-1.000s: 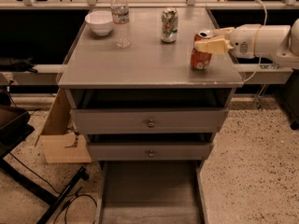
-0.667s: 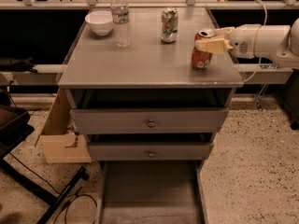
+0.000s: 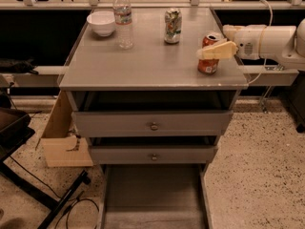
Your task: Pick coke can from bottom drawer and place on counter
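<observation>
The coke can (image 3: 208, 66), red-orange with a silver top, stands upright on the counter (image 3: 143, 63) near its front right corner. My gripper (image 3: 207, 49) reaches in from the right on a white arm. Its pale fingers (image 3: 218, 50) are open around the can, one across the front and the other hidden behind it. The bottom drawer (image 3: 152, 194) is pulled out at the foot of the cabinet and shows a bare grey floor.
A white bowl (image 3: 101, 22), a water bottle (image 3: 124, 19) and a green-and-white can (image 3: 172, 26) stand at the back of the counter. Two knobbed drawers (image 3: 153, 126) are slightly open. A cardboard box (image 3: 64, 140) and a black stand with cables (image 3: 33, 180) are on the left.
</observation>
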`<state>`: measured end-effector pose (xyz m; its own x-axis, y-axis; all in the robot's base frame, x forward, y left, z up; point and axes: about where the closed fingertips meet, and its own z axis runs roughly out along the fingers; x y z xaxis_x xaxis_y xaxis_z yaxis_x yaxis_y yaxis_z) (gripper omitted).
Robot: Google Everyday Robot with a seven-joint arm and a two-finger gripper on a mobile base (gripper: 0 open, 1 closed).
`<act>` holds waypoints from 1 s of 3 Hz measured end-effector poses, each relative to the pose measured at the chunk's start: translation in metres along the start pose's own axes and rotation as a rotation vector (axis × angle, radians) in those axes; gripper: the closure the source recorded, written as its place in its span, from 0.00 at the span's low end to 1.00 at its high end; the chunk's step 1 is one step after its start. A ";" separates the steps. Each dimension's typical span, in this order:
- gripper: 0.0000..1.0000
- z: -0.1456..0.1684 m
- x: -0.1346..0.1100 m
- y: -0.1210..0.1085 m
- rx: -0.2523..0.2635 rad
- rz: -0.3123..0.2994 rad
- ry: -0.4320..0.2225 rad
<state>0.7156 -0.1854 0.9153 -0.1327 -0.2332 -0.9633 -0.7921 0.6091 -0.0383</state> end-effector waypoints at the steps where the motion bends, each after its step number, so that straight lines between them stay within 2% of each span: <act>1: 0.00 0.000 -0.001 0.001 -0.003 -0.002 -0.002; 2: 0.00 -0.028 -0.028 0.010 -0.039 -0.075 -0.049; 3: 0.00 -0.121 -0.064 0.047 -0.004 -0.328 -0.007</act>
<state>0.6146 -0.2335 1.0073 0.1340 -0.4117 -0.9014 -0.7941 0.4996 -0.3463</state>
